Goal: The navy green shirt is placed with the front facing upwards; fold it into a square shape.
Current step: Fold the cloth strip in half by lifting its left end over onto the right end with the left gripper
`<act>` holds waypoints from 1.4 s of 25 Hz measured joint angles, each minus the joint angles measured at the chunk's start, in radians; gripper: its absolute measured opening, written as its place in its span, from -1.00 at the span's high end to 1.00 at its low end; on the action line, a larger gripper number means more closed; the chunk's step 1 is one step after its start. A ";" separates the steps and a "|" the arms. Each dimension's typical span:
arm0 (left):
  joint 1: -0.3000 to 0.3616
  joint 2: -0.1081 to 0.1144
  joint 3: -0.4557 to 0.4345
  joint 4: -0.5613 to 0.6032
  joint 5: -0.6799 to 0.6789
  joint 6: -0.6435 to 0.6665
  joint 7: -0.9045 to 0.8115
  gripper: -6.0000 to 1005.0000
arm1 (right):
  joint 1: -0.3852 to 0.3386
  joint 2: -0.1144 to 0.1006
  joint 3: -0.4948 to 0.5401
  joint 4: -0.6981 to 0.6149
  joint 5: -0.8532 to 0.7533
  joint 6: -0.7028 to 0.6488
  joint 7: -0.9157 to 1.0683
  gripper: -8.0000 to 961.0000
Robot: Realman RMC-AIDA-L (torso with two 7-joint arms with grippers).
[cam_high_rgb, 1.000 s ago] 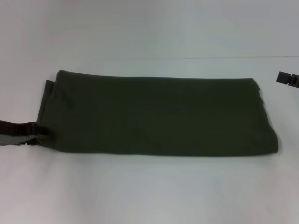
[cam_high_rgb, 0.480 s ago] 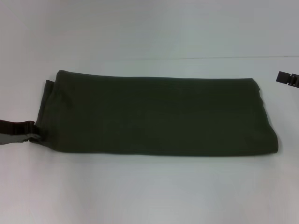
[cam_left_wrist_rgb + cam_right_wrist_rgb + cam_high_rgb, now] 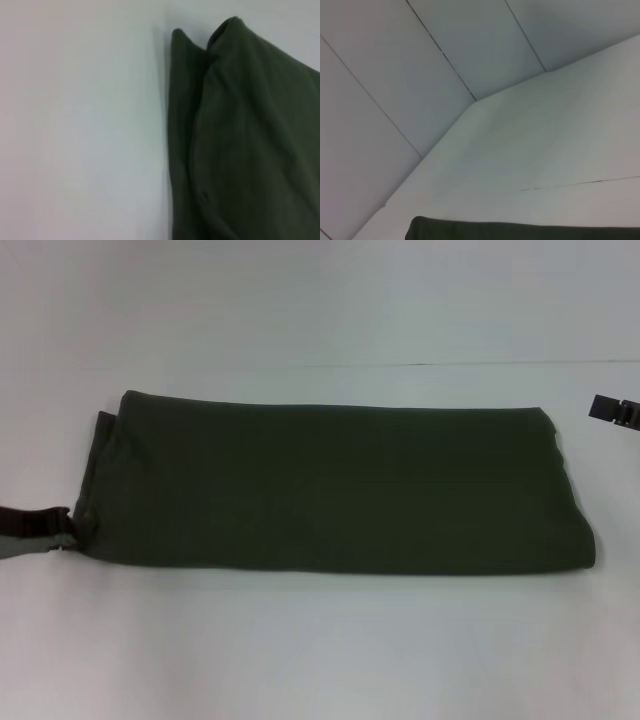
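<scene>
Left pincer (image 3: 66,530) now closed at shirt (image 3: 340,485) edge, grip unclear; right pincer (image 3: 612,410) unmoved.

We see a plain white tabletop (image 3: 320,650), matte, evenly lit, with soft shadows only. A thin dark seam (image 3: 470,364) runs across its far part. Behind it stands a pale wall (image 3: 420,60) of flat panels split by narrow dark joints (image 3: 442,52); wall and tabletop meet in an edge that bends at a corner. Light is diffuse, with no glare.
</scene>
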 joint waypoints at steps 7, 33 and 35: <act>0.079 -0.011 -0.015 0.067 -0.055 0.039 0.001 0.99 | 0.000 0.002 0.000 0.005 0.000 0.001 -0.002 -0.91; 0.236 0.049 -0.401 0.128 -0.211 0.095 0.208 0.99 | 0.026 0.065 0.017 0.039 0.000 0.054 -0.017 -0.91; 0.239 0.051 -0.412 0.137 -0.212 0.101 0.209 0.99 | 0.028 0.066 0.015 0.040 0.000 0.058 -0.021 -0.91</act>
